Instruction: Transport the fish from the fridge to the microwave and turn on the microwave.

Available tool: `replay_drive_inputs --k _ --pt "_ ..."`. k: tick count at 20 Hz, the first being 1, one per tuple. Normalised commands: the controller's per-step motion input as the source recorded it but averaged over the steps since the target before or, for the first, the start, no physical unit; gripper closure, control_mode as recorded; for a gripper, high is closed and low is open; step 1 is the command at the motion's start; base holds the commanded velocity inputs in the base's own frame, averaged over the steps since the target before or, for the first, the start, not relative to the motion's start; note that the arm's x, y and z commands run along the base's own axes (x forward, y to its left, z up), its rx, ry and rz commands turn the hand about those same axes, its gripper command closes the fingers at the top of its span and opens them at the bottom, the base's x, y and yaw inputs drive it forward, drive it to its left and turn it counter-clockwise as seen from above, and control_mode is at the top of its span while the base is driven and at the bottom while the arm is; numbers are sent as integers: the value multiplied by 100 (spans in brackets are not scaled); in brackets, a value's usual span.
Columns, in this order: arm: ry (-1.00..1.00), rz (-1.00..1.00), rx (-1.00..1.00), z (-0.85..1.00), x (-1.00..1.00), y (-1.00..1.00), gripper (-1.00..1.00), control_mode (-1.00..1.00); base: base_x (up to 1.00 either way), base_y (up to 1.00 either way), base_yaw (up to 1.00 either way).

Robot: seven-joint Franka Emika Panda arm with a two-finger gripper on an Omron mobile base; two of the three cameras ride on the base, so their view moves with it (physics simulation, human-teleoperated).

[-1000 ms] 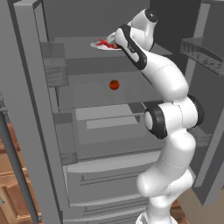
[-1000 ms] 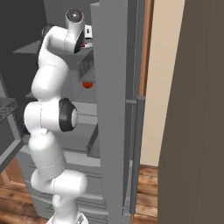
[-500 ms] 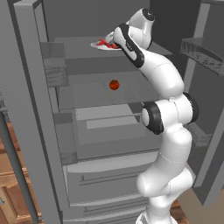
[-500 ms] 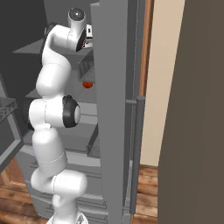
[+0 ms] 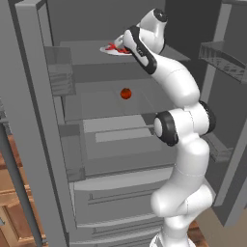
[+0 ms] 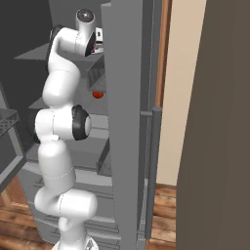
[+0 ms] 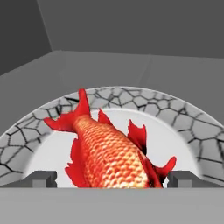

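Fish (image 7: 109,151) lies between the wide-spread hand (image 7: 111,178) fingertips.

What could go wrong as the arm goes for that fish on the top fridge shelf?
The gripper is open with its tips on either side of the fish, which lies on a plate with a cracked-pattern rim. Closing there might pinch only fins and let the body slip. The tips sit low, so they could catch the plate and drag it along the shelf. Pulling back, the arm might clip the fridge door close beside it.
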Motion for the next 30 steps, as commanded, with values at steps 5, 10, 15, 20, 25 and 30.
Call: replay_drive_inputs --k 5,10,15,20,25,30 --pt "0 0 0 -16 7 7 -100 -100 0 0 0" --pt "0 0 0 -18 5 3 -100 -100 0 0 0" --pt "0 0 0 -22 4 6 -100 -100 0 0 0" --pt "0 0 0 -13 3 7 -100 -100 0 0 0" --pt "0 0 0 -2 0 2 -100 -100 0 0 0" --pt "0 0 0 0 0 0 100 -100 0 0 0"
